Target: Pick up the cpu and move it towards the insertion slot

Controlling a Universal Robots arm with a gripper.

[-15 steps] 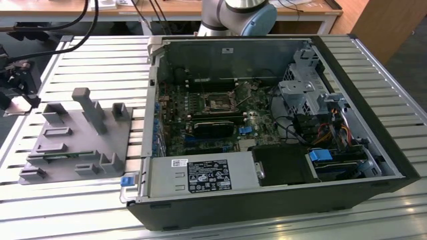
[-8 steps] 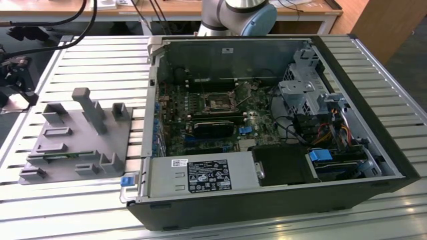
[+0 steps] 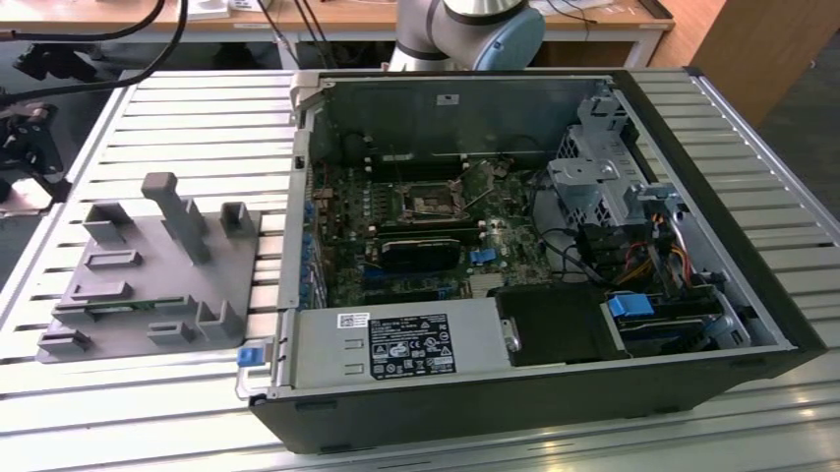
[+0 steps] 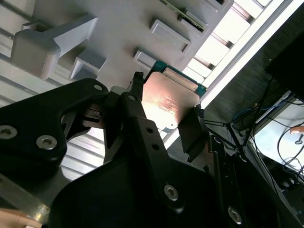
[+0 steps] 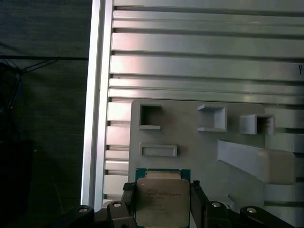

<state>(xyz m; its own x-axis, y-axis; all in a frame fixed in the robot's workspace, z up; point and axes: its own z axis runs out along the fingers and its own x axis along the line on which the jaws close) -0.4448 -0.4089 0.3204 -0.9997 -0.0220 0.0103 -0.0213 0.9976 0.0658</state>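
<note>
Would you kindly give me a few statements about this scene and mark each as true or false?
1. The gripper holds the cpu by two opposite edges. True.
2. The cpu sits in the insertion slot. False: it is in the gripper, in front of the grey fixture.
3. The computer case lies open, its circuit board exposed. True.
4. The grey fixture stands inside the computer case. False: it rests on the slatted table, at the exterior view's left of the case.
</note>
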